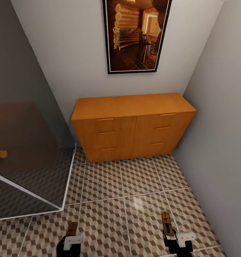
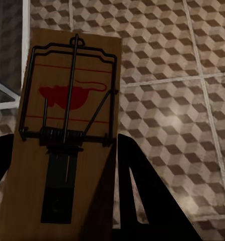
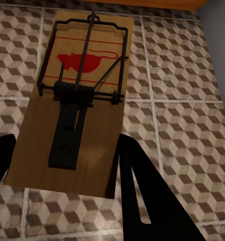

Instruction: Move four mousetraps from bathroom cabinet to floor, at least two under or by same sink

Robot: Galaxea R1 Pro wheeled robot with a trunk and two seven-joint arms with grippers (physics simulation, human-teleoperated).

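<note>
I am facing the low orange-brown wooden cabinet (image 1: pixel 133 126), all six drawers shut, across brown-and-beige cube-patterned floor tiles (image 1: pixel 109 185), grey walls enclosing it. My left gripper (image 1: pixel 72 238) is clamping one flat wooden mousetrap (image 2: pixel 62 145); my right gripper (image 1: pixel 176 236) is clamping another mousetrap (image 3: pixel 74 105). Both are hovering well short of the cabinet. I judge lowering each board level matters.

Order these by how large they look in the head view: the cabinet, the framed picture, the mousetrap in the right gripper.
1. cabinet
2. framed picture
3. mousetrap held in the right gripper, smallest though nearest the camera.
</note>
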